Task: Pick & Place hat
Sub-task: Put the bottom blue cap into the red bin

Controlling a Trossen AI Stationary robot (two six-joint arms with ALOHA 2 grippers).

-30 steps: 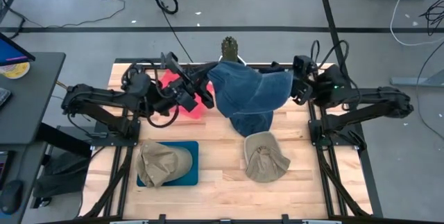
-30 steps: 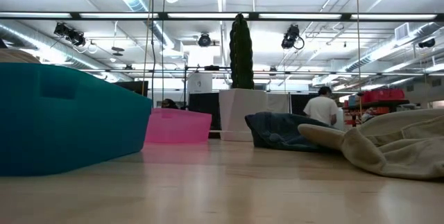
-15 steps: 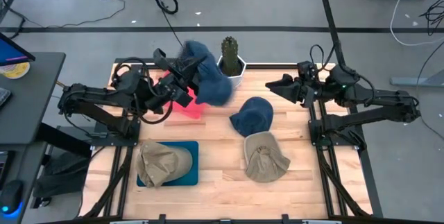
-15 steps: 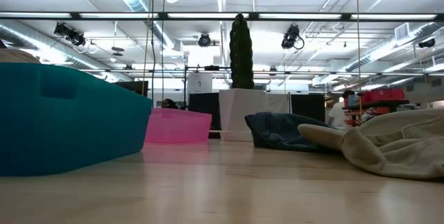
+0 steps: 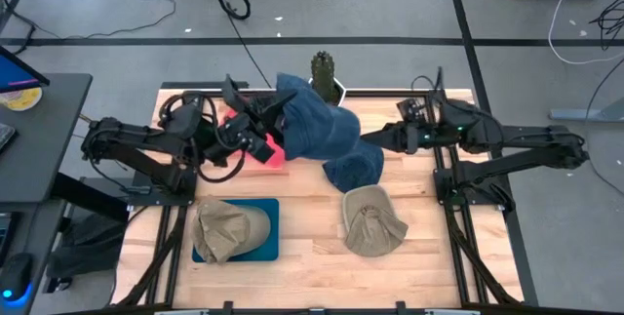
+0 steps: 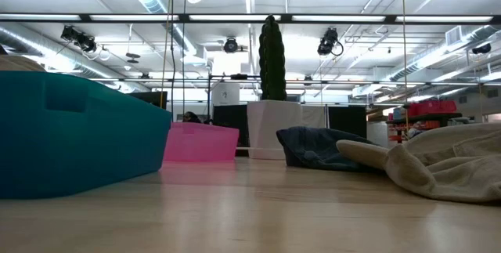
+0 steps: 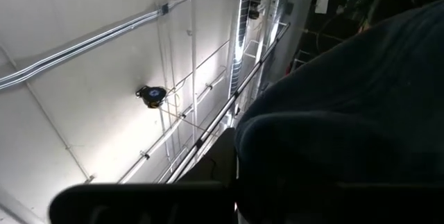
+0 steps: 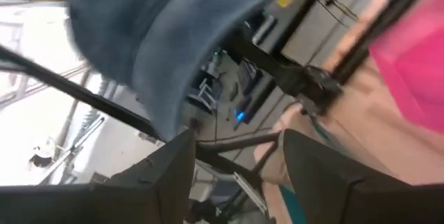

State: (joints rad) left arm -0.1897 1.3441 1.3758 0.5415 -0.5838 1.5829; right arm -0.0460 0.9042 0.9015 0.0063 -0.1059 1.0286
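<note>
While the left gripper (image 5: 268, 132) holds the denim hat (image 5: 314, 130) aloft, its fingers apparently clamped on the back edge of the crown though cloth hides them, the pink bin (image 5: 261, 143) lies to the left of the hat. The right gripper (image 5: 373, 139), fingers spread and empty, points at the hat from the bin's far side.

2 dark jointed arms, looping black cables, green light on right arm (image 5: 487, 139)

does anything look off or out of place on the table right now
Yes: a blue denim hat hangs in the air above the table, held up by the left gripper. A second blue hat lies crumpled on the table.
</note>
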